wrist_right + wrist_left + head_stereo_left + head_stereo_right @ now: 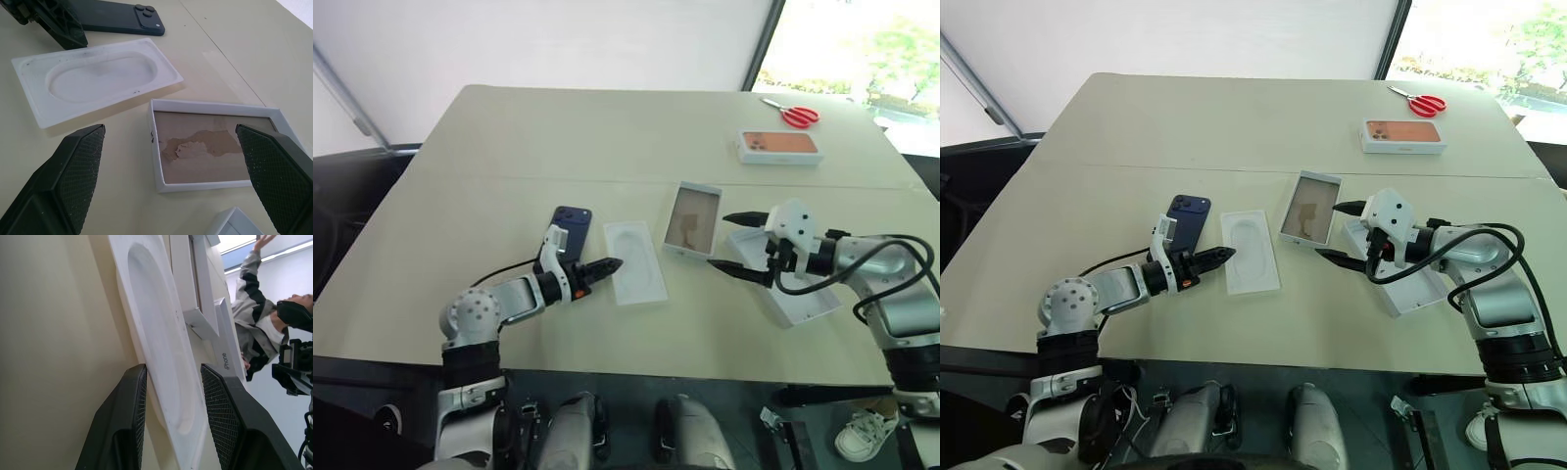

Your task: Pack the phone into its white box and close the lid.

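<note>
The dark navy phone (572,227) lies face down on the table, left of centre. Just to its right lies a flat white moulded insert (637,261). My left gripper (607,265) is still partly open at that insert's near left edge. The white box (693,219), with its brownish floor showing, lies open side up right of the insert. My right gripper (734,242) hovers open beside the box, its fingers spread wide over it (169,128). The lid (803,299) lies inside up beneath my right wrist, partly hidden by it.
A white box with an orange phone picture (780,146) and red-handled scissors (793,115) lie at the far right of the table. A person (254,308) stands to the right of the table. The table's far left half is bare.
</note>
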Tool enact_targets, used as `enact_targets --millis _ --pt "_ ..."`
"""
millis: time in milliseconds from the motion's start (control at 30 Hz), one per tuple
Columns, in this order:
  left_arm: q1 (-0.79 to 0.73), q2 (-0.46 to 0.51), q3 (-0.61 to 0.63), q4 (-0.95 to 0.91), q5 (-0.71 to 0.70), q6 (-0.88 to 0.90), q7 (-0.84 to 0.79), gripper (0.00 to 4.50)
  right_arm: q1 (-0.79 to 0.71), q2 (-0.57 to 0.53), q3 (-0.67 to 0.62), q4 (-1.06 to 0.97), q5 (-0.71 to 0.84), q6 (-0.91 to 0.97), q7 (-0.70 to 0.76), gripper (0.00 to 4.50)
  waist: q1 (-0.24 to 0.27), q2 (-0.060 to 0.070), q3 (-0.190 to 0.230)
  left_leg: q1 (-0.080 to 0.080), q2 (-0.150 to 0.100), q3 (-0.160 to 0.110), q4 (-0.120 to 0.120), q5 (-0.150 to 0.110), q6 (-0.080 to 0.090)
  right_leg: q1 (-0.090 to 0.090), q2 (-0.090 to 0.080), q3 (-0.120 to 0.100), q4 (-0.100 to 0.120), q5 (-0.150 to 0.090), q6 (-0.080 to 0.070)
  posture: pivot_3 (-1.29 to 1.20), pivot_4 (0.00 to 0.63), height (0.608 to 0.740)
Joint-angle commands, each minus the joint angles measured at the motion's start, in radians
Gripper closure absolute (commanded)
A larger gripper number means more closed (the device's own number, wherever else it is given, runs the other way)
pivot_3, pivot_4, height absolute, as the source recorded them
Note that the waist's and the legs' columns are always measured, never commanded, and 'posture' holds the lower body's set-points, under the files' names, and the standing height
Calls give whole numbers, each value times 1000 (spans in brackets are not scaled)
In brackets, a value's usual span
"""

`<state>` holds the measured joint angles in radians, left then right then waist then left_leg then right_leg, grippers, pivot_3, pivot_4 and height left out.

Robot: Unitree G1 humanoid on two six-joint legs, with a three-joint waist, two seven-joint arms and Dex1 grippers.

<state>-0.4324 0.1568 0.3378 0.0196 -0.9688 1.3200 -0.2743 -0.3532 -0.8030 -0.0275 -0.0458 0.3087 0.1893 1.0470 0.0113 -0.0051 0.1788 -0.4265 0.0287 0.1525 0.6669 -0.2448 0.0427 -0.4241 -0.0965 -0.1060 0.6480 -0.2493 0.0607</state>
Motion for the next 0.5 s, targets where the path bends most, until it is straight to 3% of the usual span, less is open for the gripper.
enact_targets --millis 33,200,500 --pt "-6 1 0 -10 -12 -8 -8 2795 -4 -3 -31 -38 10 -13 -4 0 0 0 0 0 0 0 0 0 0 0 0 0 0 0 0 0 150 738" --pt "-7 -2 18 -1 -27 -12 -2 4448 -2 -4 -32 -37 9 -13 -5 0 2 1 0 0 0 -1 0 0 0 1 0 0 0 0 0 0 150 738" --pt "-1 9 35 -4 -52 -18 2 4448 -3 -4 -23 -25 -8 -28 -5 0 0 1 0 1 0 -1 0 0 0 1 0 -1 0 0 0 0 150 738"
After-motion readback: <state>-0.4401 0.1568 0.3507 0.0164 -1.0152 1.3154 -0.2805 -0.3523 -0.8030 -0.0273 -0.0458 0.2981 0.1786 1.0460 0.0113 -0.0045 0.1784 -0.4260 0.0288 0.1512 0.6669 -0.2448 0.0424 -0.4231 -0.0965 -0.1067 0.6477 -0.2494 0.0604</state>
